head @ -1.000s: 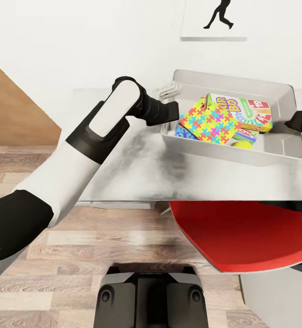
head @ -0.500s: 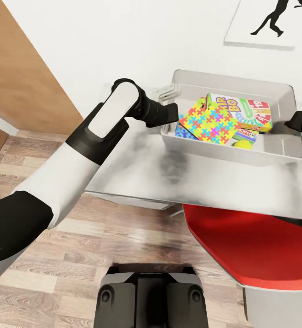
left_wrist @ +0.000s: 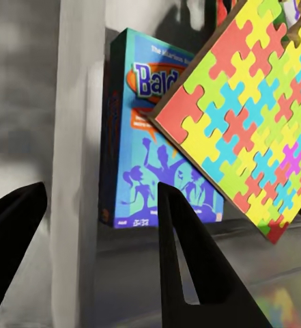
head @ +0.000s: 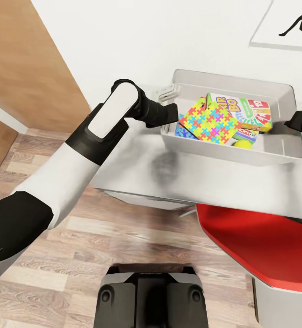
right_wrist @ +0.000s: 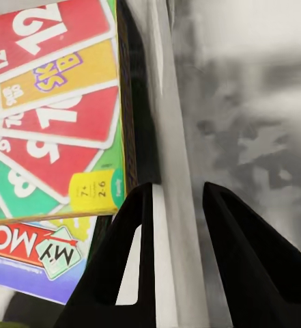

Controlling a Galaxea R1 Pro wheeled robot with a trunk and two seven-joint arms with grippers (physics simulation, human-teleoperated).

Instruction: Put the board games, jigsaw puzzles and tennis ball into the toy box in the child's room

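The grey toy box (head: 233, 156) hangs between my two grippers above the grey table (head: 192, 180). Inside it a bright jigsaw puzzle (head: 210, 122) leans over a blue board game (head: 182, 132), with a Skip-Bo game (head: 244, 109), a Monopoly game (head: 247, 133) and a yellow tennis ball (head: 243, 144) beside them. My left gripper (head: 171, 111) straddles the box's left wall (left_wrist: 78, 137), open around it; the blue game (left_wrist: 150, 157) and the puzzle (left_wrist: 252, 116) lie just past its fingers. At the box's right wall (right_wrist: 167, 102) my right gripper (head: 291, 122) is shut on the rim, next to the Skip-Bo game (right_wrist: 54, 102).
A red chair seat (head: 260, 246) sits under the table's near edge at the right. A wooden panel (head: 23, 68) stands at the left against the white wall. A framed picture (head: 292, 23) hangs at the top right. My base (head: 151, 296) stands on the wood floor.
The whole view has turned left: wall picture, table and chair slid right, the wooden panel came further in. The toy box and both grippers kept their place in the picture.
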